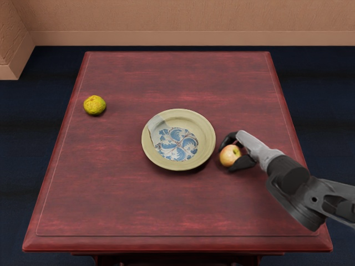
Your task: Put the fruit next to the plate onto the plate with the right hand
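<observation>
Apple (229, 155) sits just right of plate (208, 133), apparently not yet lifted. Right hand (244, 149) reaches in from plate's right. My fingers (227, 139) wrap the apple on both sides, gripping, so it can clear the rim. Green fruit (95, 105) far left of plate: not the target.

The table (111, 194) is dark red with streaked wood grain, the floor (33, 138) navy, the wall (194, 19) tan. The plate (206, 133) has a pale olive rim around a blue-and-white swirling motif. The apple (229, 155) is yellow blushed red, the other fruit (95, 105) yellow-green, the right hand (244, 146) grey and black.
</observation>
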`<state>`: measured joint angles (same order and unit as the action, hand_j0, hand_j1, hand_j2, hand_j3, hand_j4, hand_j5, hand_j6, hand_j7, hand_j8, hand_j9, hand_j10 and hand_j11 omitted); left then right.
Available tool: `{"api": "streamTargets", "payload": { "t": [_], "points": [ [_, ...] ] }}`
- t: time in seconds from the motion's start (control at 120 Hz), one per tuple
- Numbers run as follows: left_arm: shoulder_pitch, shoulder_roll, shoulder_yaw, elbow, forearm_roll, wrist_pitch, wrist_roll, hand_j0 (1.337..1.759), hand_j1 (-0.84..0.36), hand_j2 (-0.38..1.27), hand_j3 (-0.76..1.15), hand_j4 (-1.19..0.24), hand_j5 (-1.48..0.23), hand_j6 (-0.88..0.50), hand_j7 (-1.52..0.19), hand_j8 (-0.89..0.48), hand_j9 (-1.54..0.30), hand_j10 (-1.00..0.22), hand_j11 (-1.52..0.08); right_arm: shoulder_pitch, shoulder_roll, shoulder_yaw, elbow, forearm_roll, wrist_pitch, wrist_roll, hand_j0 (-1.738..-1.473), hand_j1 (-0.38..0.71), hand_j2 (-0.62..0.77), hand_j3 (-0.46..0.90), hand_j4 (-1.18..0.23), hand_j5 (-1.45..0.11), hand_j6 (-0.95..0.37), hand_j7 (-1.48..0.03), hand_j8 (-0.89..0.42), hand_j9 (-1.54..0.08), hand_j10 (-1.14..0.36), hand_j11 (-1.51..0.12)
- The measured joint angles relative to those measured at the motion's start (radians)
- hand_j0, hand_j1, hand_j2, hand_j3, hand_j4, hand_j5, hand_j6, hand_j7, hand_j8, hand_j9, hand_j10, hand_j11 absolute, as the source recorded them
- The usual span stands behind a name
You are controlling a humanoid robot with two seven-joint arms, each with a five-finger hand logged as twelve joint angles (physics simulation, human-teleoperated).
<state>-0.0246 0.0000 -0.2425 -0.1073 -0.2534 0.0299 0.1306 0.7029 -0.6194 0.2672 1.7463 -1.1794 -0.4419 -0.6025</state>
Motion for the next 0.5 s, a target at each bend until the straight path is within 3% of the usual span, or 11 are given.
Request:
{"api": "streamTargets", "payload": {
  "t": [0.075, 0.092, 0.1, 0.308, 0.5],
  "points": [
    [0.000, 0.000, 0.000, 0.000, 0.000, 0.000, 0.000, 1.658, 0.35, 0.00, 0.00, 0.00, 0.00, 0.00, 0.00, 0.00, 0.00, 0.00, 0.00, 0.000, -0.007, 0.012, 0.000, 0.004, 0.015, -0.001, -1.642, 0.34, 0.26, 0.00, -0.51, -1.04, -0.28, -1.05, -0.29, -1.06, -0.20, -0.72],
    [0.000, 0.000, 0.000, 0.000, 0.000, 0.000, 0.000, 1.658, 0.35, 0.00, 0.00, 0.00, 0.00, 0.00, 0.00, 0.00, 0.00, 0.00, 0.00, 0.000, -0.008, 0.016, 0.000, 0.004, 0.019, 0.000, -1.642, 0.33, 0.25, 0.00, -0.51, -1.05, -0.28, -1.05, -0.29, -1.07, -0.25, -0.64],
    [0.000, 0.000, 0.000, 0.000, 0.000, 0.000, 0.000, 1.658, 0.35, 0.00, 0.00, 0.00, 0.00, 0.00, 0.00, 0.00, 0.00, 0.00, 0.00, 0.000, -0.008, 0.018, 0.000, 0.005, 0.022, 0.000, -1.642, 0.33, 0.25, 0.00, -0.51, -1.05, -0.28, -1.05, -0.29, -1.07, -0.31, -0.51],
    [-0.001, 0.000, -0.001, 0.000, 0.000, 0.000, 0.000, 1.658, 0.35, 0.00, 0.00, 0.00, 0.00, 0.00, 0.00, 0.00, 0.00, 0.00, 0.00, -0.001, -0.017, 0.066, -0.001, 0.015, 0.075, -0.007, -1.643, 0.31, 0.22, 0.00, -0.52, -1.06, -0.30, -1.05, -0.31, -1.08, -0.58, -0.85],
    [-0.005, 0.000, 0.000, 0.000, 0.000, 0.000, 0.000, 1.658, 0.35, 0.00, 0.00, 0.00, 0.00, 0.00, 0.00, 0.00, 0.00, 0.00, 0.00, -0.002, -0.030, 0.122, -0.001, 0.018, 0.132, -0.008, -1.643, 0.30, 0.22, 0.00, -0.52, -1.06, -0.30, -1.05, -0.31, -1.09, -0.70, -1.00]
  ]
}}
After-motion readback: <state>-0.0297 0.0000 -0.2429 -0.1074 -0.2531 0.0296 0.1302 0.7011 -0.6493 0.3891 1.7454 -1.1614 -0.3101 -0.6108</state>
